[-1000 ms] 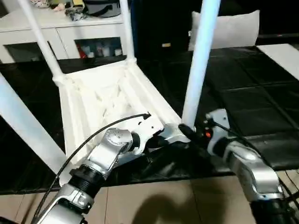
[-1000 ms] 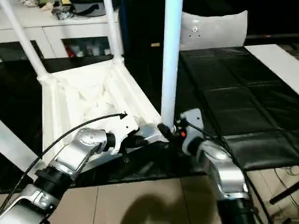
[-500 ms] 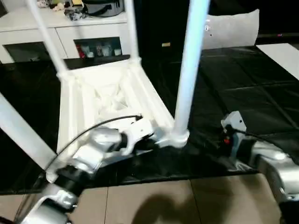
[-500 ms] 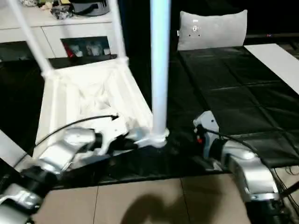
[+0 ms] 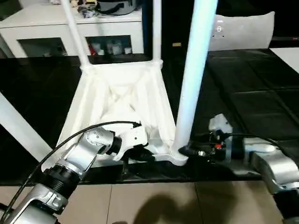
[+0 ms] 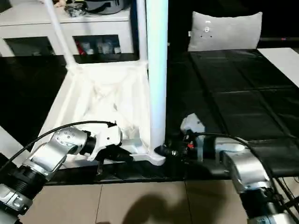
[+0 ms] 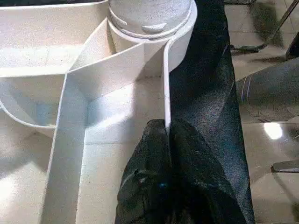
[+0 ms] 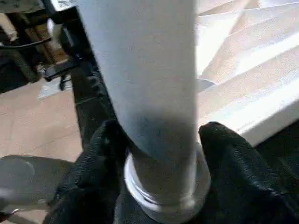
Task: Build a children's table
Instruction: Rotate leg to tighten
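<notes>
The children's table lies upside down, its white ribbed top [image 5: 117, 100] on a black mat, with legs standing up from the corner sockets. My left gripper [image 5: 148, 156] is shut on the thin rim of the top beside the near right socket; the rim wall [image 7: 164, 93] runs in between its fingers [image 7: 145, 154]. The near right leg [image 5: 192, 70] stands upright in that socket. My right gripper [image 5: 185, 150] reaches in from the right at the leg's base, one black finger [image 8: 100, 154] pressed on each side of the leg [image 8: 145, 70] just above its collar.
A low white cabinet [image 5: 51, 18] with glass doors stands at the back left, and a grey cushion [image 5: 243, 30] at the back right. Black mat tiles [image 5: 252, 88] spread to the right. Tan floor [image 5: 154, 205] lies in front. Other table legs [image 5: 74, 28] rise at the far corners and on the left [image 5: 18, 128].
My right gripper drew back to the right of the leg half a second ago and has come back onto its base. The left gripper keeps its hold on the rim. The camera has shifted.
</notes>
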